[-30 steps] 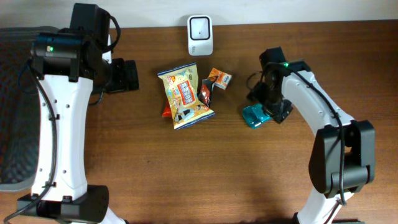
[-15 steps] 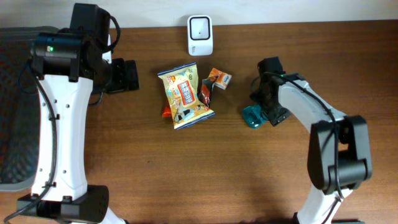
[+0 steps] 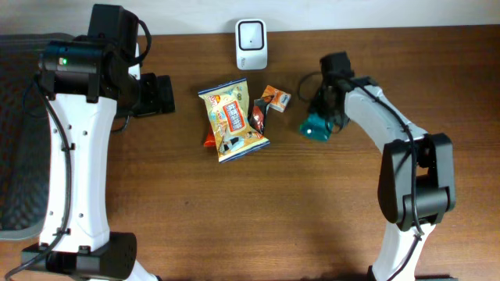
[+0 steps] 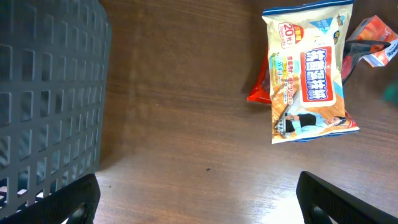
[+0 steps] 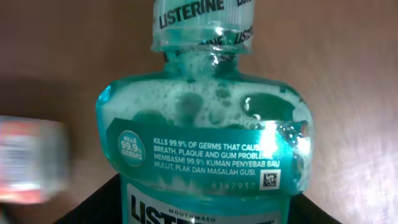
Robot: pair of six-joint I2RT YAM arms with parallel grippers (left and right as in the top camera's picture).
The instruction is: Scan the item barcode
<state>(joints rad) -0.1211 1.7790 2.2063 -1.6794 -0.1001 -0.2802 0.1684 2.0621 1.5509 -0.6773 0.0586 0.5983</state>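
- Change: over the last second the Listerine mouthwash bottle [image 3: 313, 129] has shifted from a spot nearer the table's [image 3: 258, 218] front edge to one farther back and slightly toward the centre. The right gripper [image 3: 324, 119] travelled with it while its jaws narrowed.
- Meaning for the task: the item appears to have been picked up and the carry toward the barcode scanner [image 3: 251, 33] begun. The scan itself is not yet done.
- Right end effector: jaws partly closed around the bottle's body. In the wrist view the bottle [image 5: 205, 143] fills the frame, cap away from the camera, with dark finger edges at either lower flank. Judged as a grip on the bottle.
- Label: a small square code shows on the label band. No line barcode is visible from here.
- Scanner position: ahead of the right gripper and off to its inner side, well apart from it. A small orange box [image 3: 275, 97] lies between them, and the snack pack [image 3: 233, 121] lies farther inward.
- Left end effector: the left gripper [image 4: 198, 180] is spread wide, holding nothing and hanging over bare table. The mesh basket [image 4: 50, 93] is on its outer side.
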